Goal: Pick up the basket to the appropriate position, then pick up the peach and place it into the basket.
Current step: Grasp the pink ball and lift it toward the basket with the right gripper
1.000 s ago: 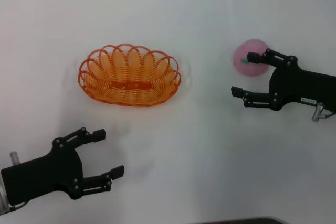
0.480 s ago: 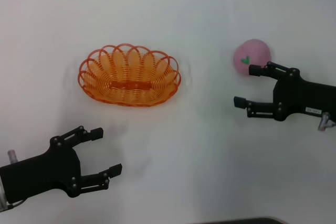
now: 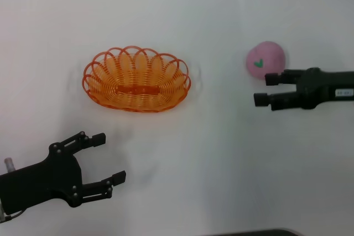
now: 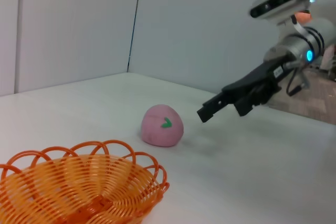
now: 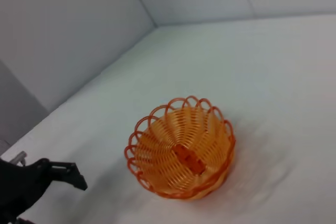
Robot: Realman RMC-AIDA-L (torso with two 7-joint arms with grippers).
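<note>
The orange wire basket (image 3: 166,95) sits empty on the white table, left of centre. The pink peach (image 3: 266,59) with its green leaf mark lies on the table far to the right. My right gripper (image 3: 264,89) is open and empty, just in front of the peach and beside it, not touching it. My left gripper (image 3: 109,157) is open and empty, in front of the basket and well short of it. The left wrist view shows the basket (image 4: 126,162), the peach (image 4: 161,125) and the right gripper (image 4: 209,110) beyond. The right wrist view shows the basket (image 5: 210,181).
The white table (image 3: 221,153) has bare surface between the basket and the peach. Grey walls (image 4: 210,24) stand behind the table in the wrist views. The left gripper (image 5: 58,174) shows far off in the right wrist view.
My right gripper has turned and drawn back toward the right, so the whole peach now shows. My left gripper has slid slightly toward the table's left. Basket and peach have not moved.
</note>
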